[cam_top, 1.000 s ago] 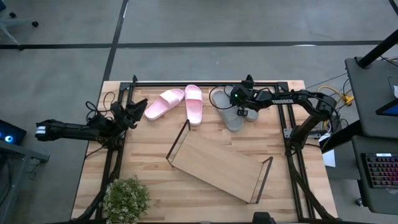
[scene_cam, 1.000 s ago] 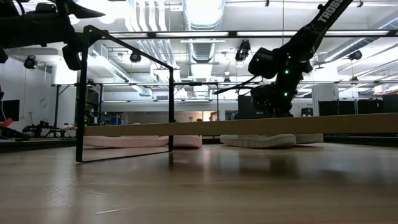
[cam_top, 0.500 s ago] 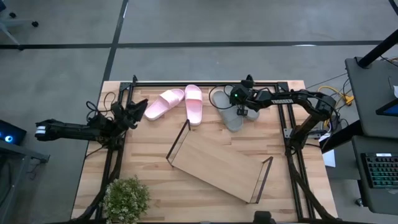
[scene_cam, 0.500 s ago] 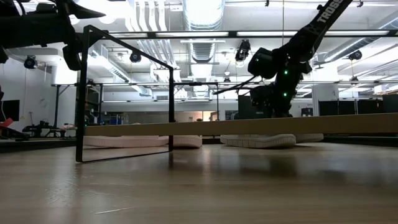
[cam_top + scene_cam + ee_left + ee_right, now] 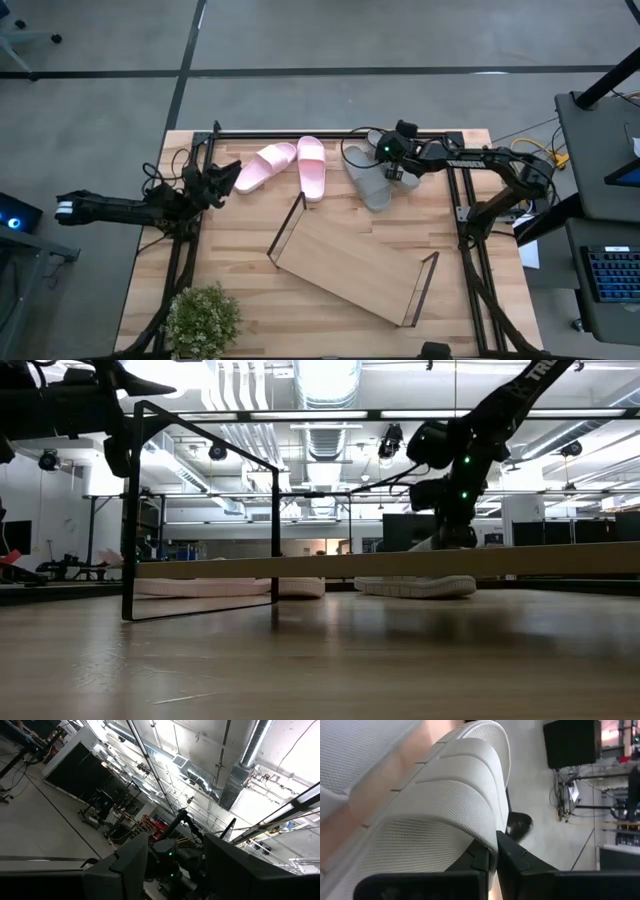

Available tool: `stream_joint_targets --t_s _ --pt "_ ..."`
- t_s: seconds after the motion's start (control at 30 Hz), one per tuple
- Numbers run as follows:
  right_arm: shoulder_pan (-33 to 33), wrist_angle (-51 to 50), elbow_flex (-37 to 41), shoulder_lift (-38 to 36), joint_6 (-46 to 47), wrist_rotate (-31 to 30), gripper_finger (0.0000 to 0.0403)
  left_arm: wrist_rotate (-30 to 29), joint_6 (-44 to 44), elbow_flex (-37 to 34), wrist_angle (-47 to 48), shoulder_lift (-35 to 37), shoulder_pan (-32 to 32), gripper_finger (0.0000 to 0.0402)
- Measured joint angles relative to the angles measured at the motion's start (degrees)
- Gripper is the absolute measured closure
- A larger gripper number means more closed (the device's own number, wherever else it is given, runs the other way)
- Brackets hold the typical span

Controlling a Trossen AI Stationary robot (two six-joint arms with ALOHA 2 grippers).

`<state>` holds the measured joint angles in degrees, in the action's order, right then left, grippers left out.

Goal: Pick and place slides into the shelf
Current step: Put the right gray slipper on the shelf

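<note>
The right gripper (image 5: 397,172) has its jaws pressed nearly together on the ribbed strap of a grey sandal (image 5: 435,810); in its wrist view the two dark fingers (image 5: 512,857) meet with only the thin edge of the strap pinched between them. From above, this gripper sits over the two grey sandals at the far right part of the table (image 5: 240,250). The one it grips (image 5: 392,150) is tipped up near the far edge, and the low view shows part of it raised under the gripper (image 5: 452,538). The other grey sandal (image 5: 366,178) lies flat on the wood just beside it, and shows low behind the shelf board in the low view (image 5: 415,586).

The left gripper (image 5: 225,172) is at the table's left side, raised off the wood, with its jaws parted and nothing between them. Its wrist view looks up toward the ceiling past its two spread fingers (image 5: 131,862).

The pink pair lies at the far middle of the table: one sandal (image 5: 263,166) angled, close to the left gripper, the other (image 5: 312,167) lying straight beside it, their far ends nearly touching.

The shelf (image 5: 350,260) sits slanted in the middle of the table, its board bare, with a dark wire frame at each short end. A small potted plant (image 5: 203,318) stands at the near left corner.
</note>
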<state>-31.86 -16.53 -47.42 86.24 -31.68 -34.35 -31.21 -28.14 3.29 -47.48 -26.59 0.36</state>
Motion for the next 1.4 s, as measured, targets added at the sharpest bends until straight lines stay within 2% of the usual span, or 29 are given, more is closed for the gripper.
stream_joint_targets --t_s 0.2,0.33,0.53,0.73,0.93,1.03,1.27,1.4 --pt "0.12 -1.55 0.0 -5.19 2.41 -1.91 0.0394 -0.21 0.0 -0.02 0.0 -0.11 0.01 0.0223" --pt "0.65 -6.9 -0.79 -9.74 5.36 -5.12 0.0394 -0.19 0.0 -0.02 -0.02 -0.23 0.02 0.0223" --pt "2.11 -14.81 -4.2 -17.11 17.13 -5.27 0.0394 -0.83 0.0 -0.02 -0.04 -0.57 0.02 0.0223" --pt "4.81 -21.49 -10.85 -20.68 33.29 -1.6 0.0394 -1.04 0.02 -0.02 -0.04 -0.74 0.02 0.0223" --pt "9.87 -30.76 -20.27 -19.43 47.94 -2.15 0.0394 -1.07 0.01 -0.04 -0.02 -0.69 0.01 0.0223" --pt "13.56 -36.89 -25.49 -17.12 53.45 -5.36 0.0394 -1.08 0.02 -0.04 -0.04 -0.66 0.02 0.0223" --pt "20.63 -53.46 -37.59 -9.18 67.75 -10.52 0.0394 -1.08 0.02 -0.04 -0.04 -0.63 0.0 0.0223" --pt "24.11 -62.05 -42.73 -4.34 77.79 -10.75 0.0394 -1.08 0.02 -0.04 -0.04 -0.62 0.0 0.0223"
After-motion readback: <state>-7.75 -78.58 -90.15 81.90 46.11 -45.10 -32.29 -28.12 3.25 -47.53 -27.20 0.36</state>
